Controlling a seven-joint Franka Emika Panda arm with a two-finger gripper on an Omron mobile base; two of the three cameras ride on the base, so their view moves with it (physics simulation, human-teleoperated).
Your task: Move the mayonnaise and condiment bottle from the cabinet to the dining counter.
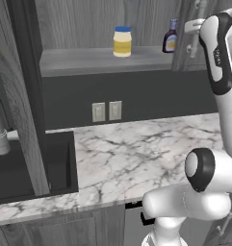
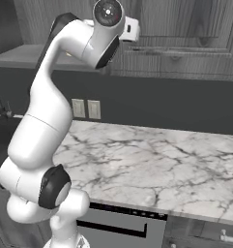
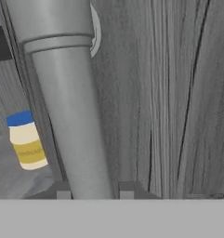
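Item: cabinet [image 1: 88,19], grey wood-grain, upper wall unit. Left side stands open, showing a grey inner shelf [image 1: 103,60]. A panelled door on the right is partly swung, with a pale cylindrical door handle [image 3: 69,116] mounted upright on it.

Item: mayonnaise [image 1: 122,42], short jar, pale yellow body, blue lid. Stands upright on the shelf, mid-width, apart from everything else. Seen past the handle in the hand view, to its left.

Item: condiment bottle [image 1: 170,36], dark, yellow label, blue cap. Upright on the same shelf, right of the jar, close beside the door edge.

Item: gripper [image 3: 95,189]. Raised to cabinet height at the right-hand door. Its fingers [image 3: 62,190] are pinched on the door handle, one tip on either side of the bar.

Item: counter [image 1: 146,153], white grey-veined marble, below the cabinet, with a black sink [image 1: 31,168] at its left end. Twin wall sockets [image 1: 107,111] on the dark backsplash.

Step in hand, as judged: opening the cabinet; neither container has been lifted, so the transfer proper is not begun.

Next move, as judged: pull the handle along the door's arc until the bottle is clear of the door, then release and reach for one container. A straight pull could slip the fingers off the round bar.
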